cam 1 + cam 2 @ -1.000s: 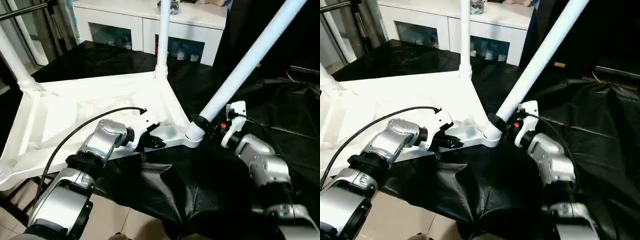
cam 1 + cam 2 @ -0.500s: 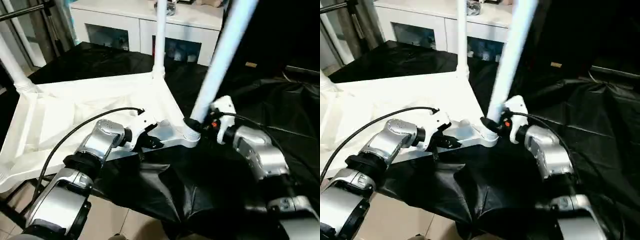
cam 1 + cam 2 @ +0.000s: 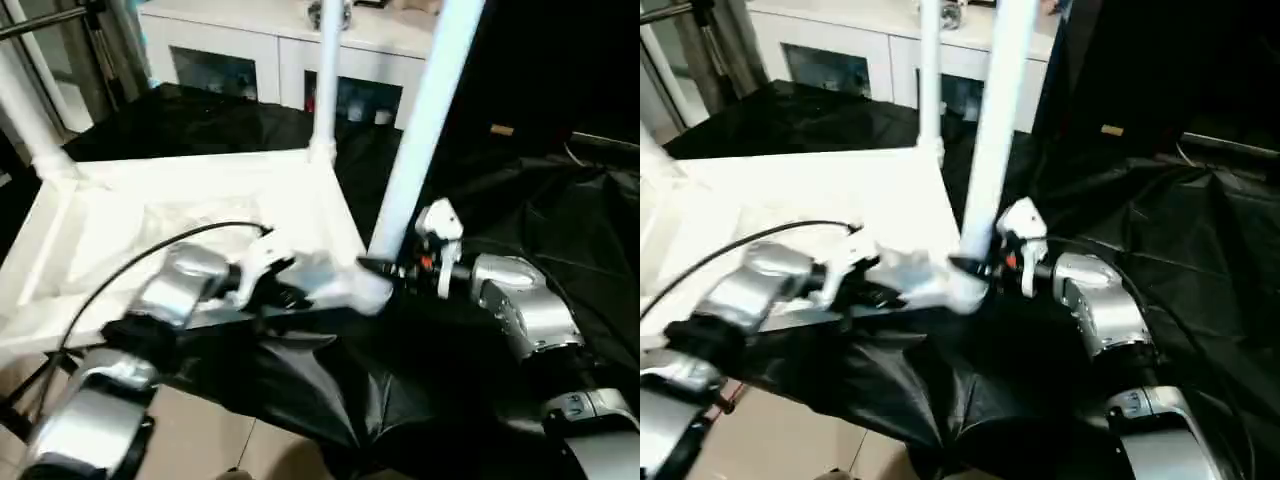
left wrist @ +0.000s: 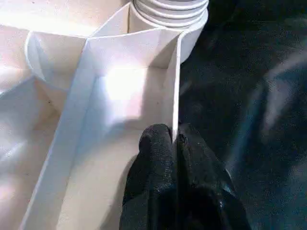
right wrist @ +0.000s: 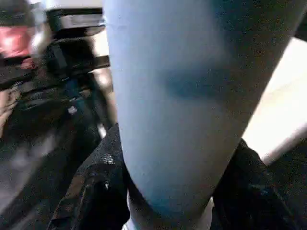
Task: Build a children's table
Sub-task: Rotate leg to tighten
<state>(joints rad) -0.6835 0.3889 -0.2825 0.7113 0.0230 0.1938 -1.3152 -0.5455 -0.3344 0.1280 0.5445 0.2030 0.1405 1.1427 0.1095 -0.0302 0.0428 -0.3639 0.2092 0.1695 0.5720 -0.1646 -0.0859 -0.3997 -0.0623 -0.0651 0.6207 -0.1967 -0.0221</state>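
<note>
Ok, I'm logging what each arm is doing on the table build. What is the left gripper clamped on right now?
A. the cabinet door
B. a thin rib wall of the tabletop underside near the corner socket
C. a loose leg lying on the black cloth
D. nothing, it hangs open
B: in the left wrist view the left gripper has its black fingers pinched on either side of a thin rib wall of the tabletop, just below the corner socket.
</note>
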